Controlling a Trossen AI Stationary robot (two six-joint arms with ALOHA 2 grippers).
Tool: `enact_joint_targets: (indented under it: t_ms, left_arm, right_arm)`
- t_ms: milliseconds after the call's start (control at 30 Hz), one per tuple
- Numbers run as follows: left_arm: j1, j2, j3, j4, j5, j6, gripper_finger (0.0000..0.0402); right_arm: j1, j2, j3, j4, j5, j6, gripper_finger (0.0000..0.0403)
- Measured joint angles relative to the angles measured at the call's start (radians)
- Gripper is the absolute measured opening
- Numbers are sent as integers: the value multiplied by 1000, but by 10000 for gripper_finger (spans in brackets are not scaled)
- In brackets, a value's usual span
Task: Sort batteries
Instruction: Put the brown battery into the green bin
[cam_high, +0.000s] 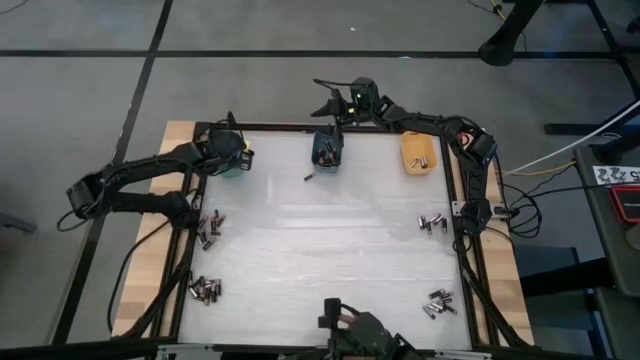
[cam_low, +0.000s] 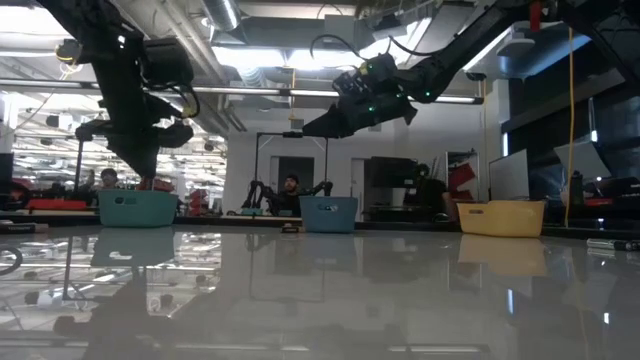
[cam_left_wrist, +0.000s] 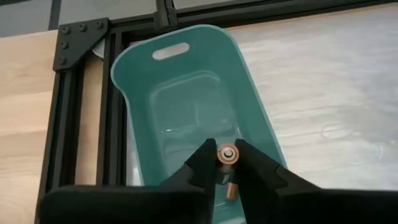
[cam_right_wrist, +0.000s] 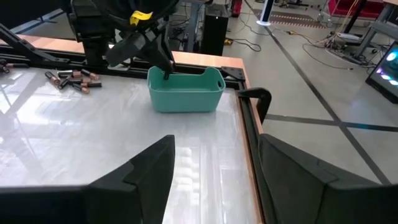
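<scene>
Left gripper (cam_left_wrist: 227, 167): I hung over the teal bin (cam_left_wrist: 186, 93), fingers pinched on one battery (cam_left_wrist: 227, 155) above its floor.
Loose batteries (cam_high: 209, 228): clusters lay on the surface (cam_high: 320, 240) beyond that bin.
Right gripper (cam_right_wrist: 214, 165): I held it wide, raised over the blue bin (cam_high: 327, 150).

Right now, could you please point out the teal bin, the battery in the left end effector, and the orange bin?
Teal bin (cam_left_wrist: 186, 81): left wrist view, on its inner back wall.
Battery (cam_left_wrist: 227, 155): left wrist view, on its round metal end, between the fingertips.
Orange bin (cam_high: 419, 166): high view, on its near rim.
</scene>
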Motion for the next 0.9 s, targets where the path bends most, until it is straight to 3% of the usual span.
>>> enact_joint_targets:
  t_ms: [200, 367, 533, 700, 900]
  left_arm:
    - [0, 0, 0, 2, 1, 34, 127]
    - [-4, -6, 0, 57, 2, 80, 159]
    - [-78, -60, 0, 385, 36, 334, 163]
    - [-156, -23, 3, 813, 226, 599, 153]
    - [-178, 219, 18, 900, 322, 638, 144]
  right_arm:
    - [0, 0, 0, 0, 0, 0, 234]
    - [0, 0, 0, -16, 0, 0, 234]
    - [1, 0, 0, -52, -50, -3, 234]
    - [1, -1, 0, -72, -53, 8, 234]
    - [-11, -21, 0, -147, -8, -10, 234]
